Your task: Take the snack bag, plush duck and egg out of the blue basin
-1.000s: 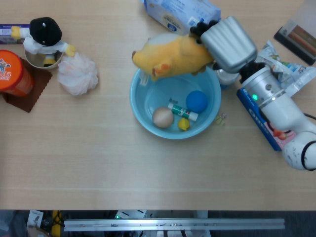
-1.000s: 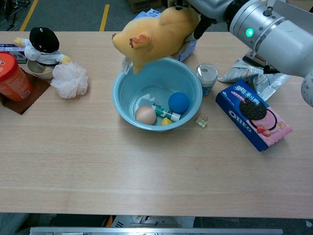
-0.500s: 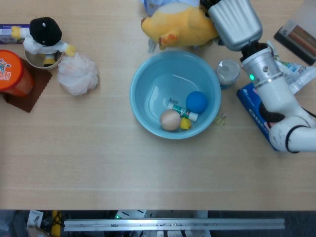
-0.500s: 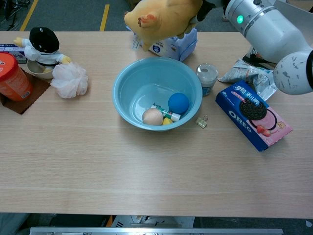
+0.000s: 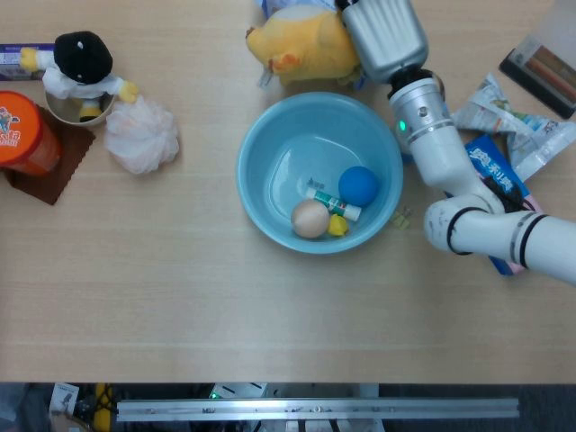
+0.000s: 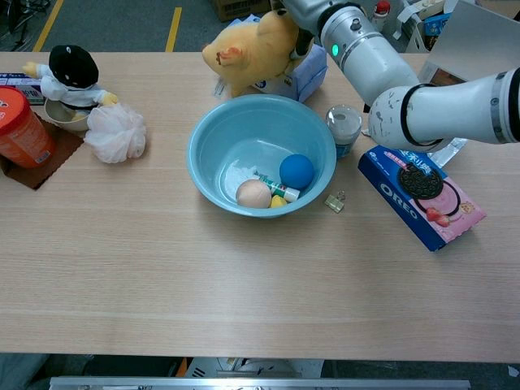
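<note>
One plush duck [image 5: 301,49] in right-hand fingers [image 6: 302,38]

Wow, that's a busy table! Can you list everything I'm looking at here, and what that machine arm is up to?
blue basin: 1, light blue, table centre
egg: 1, beige, in the basin
ball: 1, blue, in the basin
tube: 1, white and green, in the basin
small yellow item: 1, in the basin beside the egg
plush duck: 1, yellow, behind the basin, outside it
tissue pack: 1, blue-white, behind the duck
jar: 1, clear, right of the basin
cookie box: 1, blue and pink, right
snack bag: 1, silvery, far right
binder clip: 1, by the basin
bath pouf: 1, white, left
penguin plush: 1, black-white, in a bowl, left
can: 1, orange, far left
right hand: 1, on the duck; grip hidden
</note>
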Available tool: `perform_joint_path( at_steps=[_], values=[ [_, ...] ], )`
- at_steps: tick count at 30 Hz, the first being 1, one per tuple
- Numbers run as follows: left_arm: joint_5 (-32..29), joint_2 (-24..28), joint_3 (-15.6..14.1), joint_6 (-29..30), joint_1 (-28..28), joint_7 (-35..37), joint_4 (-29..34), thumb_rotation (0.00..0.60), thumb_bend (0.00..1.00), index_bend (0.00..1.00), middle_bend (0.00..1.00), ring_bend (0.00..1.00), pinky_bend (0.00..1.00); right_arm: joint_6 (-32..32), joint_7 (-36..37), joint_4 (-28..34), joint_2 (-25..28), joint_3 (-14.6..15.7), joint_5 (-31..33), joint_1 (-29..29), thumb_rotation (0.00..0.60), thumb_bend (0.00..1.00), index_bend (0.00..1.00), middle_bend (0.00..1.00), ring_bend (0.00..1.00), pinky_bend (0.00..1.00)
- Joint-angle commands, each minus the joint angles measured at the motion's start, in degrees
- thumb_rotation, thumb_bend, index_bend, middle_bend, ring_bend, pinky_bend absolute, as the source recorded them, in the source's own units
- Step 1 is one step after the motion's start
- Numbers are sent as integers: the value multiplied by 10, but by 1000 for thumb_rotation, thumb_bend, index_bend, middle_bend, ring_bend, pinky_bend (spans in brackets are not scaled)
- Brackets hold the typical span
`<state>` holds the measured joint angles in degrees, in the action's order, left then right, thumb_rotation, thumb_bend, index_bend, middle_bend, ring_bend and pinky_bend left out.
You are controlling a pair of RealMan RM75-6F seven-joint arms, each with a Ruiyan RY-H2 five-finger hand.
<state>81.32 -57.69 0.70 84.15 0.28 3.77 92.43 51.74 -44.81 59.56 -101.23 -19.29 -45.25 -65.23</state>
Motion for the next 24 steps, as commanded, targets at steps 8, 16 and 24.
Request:
perform_joint_path(
  at_steps=[8,16,24],
  values=[
    [0,0,1,-1,-1,-1,0,600,301,0,66,17,65,-7,19,101,52,16,-28,13,600,164,22,187,230,484],
    [3,1,2,0,-2,-6,6,600,300,0,66,17,65,-13,92,236,133,32,-95,44,600,164,76,233,232,487],
    [7,2,1,1,-1,-7,9,600,301,0,66,17,65,-61,151,313,183,81,-170,59,600,87,279,339,294,547]
  ],
)
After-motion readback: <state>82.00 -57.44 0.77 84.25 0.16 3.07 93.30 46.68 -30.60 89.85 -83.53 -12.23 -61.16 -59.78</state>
